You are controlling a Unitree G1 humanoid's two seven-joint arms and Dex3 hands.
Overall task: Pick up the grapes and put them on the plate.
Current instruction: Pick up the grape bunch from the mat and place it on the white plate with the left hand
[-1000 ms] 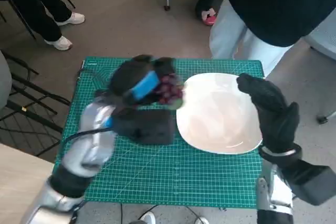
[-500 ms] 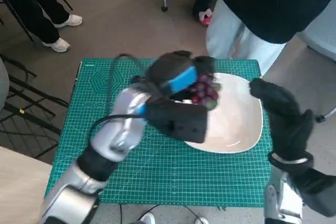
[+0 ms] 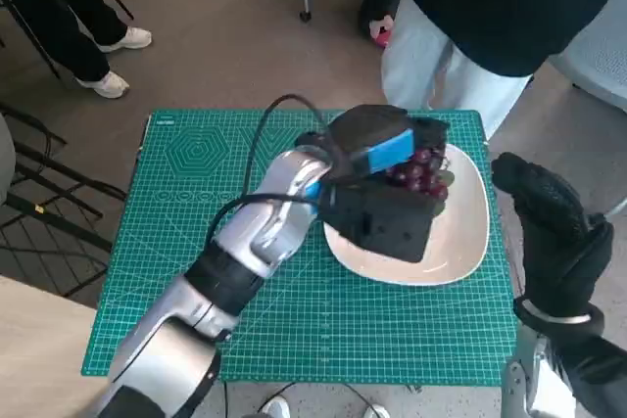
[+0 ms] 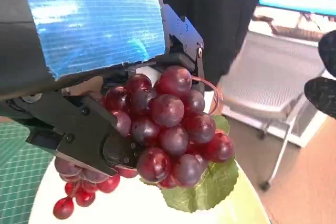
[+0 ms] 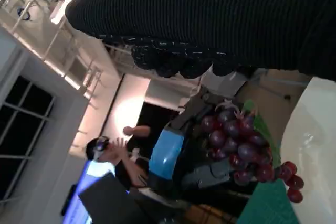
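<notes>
Over the plate (image 3: pixel 460 242), toward its 12 o'clock edge, the grapes (image 3: pixel 419 169) hang in the left hand (image 3: pixel 377 144), fingers (image 4: pixel 84 129) clamped on the bunch; the wrist view shows it clear of the white surface, a few loose ones dangling underneath. Plate sits at roughly 3 o'clock on the green mat (image 3: pixel 196 193) covering the counter. The right hand (image 3: pixel 554 232) hovers off the plate's 3 o'clock rim, holding nothing, fingers apart as far as I can tell. Risk, I'd say: letting go from this height, so the grapes bounce or roll off the far rim, or the stem snags on the fingers.
</notes>
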